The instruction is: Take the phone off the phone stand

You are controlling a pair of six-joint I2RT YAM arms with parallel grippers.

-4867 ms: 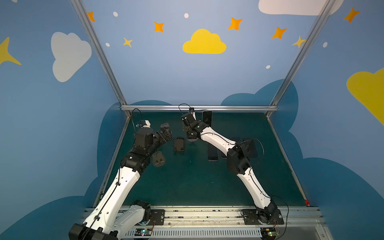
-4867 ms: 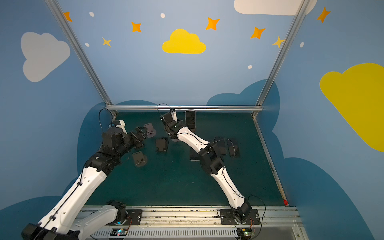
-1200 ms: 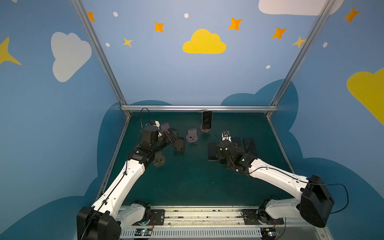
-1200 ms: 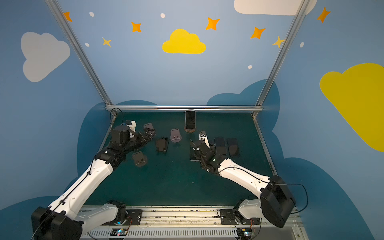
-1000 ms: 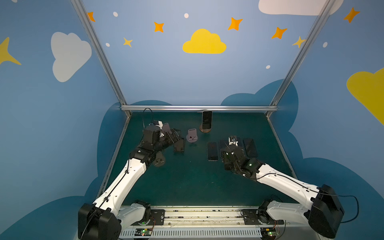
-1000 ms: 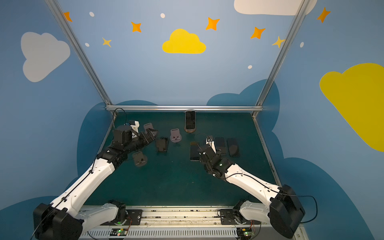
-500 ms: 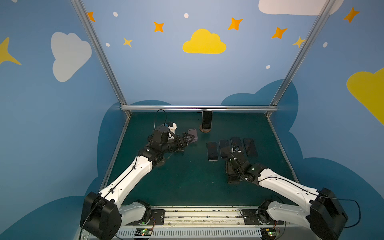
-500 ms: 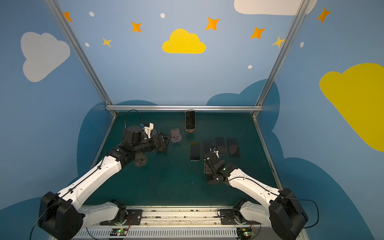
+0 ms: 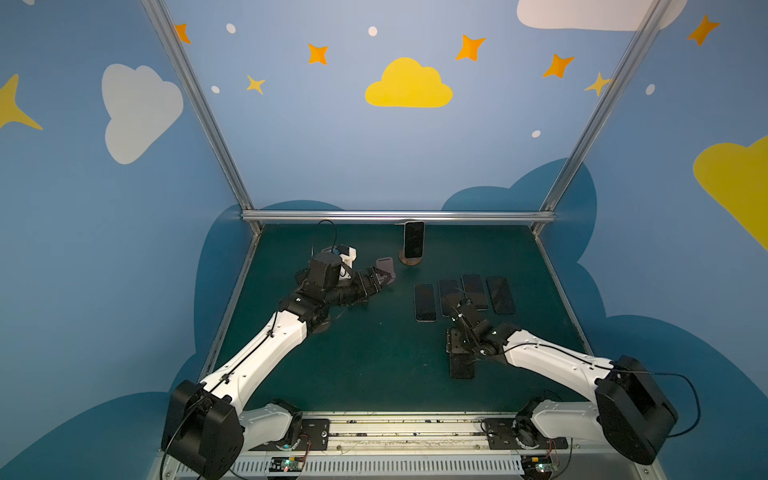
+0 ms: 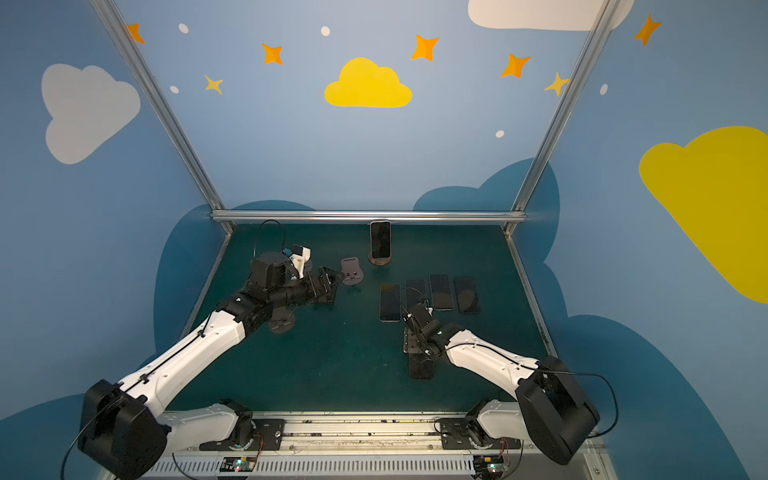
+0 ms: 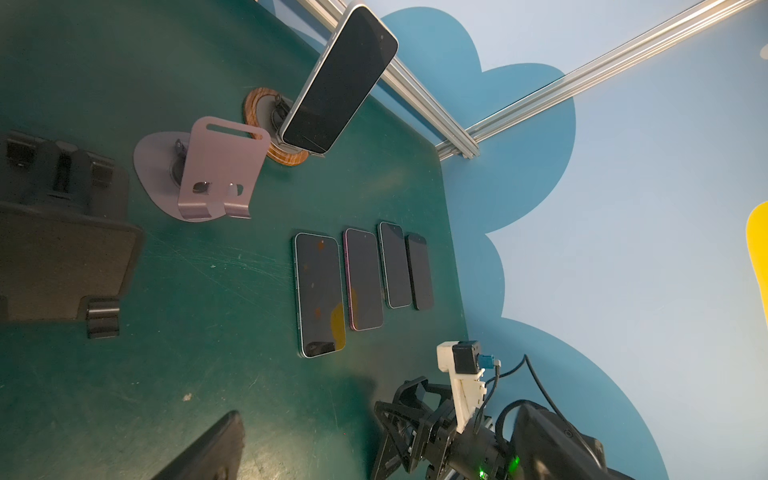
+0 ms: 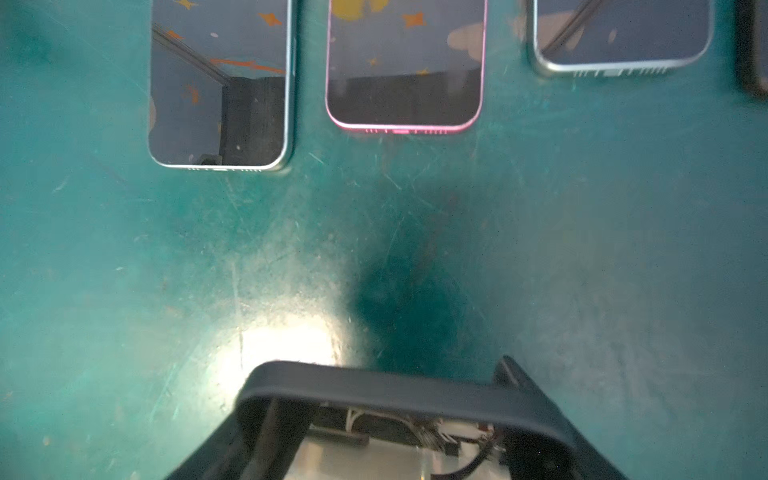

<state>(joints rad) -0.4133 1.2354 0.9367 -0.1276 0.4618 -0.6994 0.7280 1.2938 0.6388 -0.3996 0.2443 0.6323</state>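
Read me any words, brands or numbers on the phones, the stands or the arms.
No readable text.
The standing phone and the row of flat phones show blank dark screens.
The pink stand is unmarked.
A white mark on the left arm is too small to read.

Both top views look down from high up front over the whole dark green counter (image 9: 374, 374). Left wrist cam looks across it, right one's close above; both share the flat black-screened phones (image 11: 318, 291).
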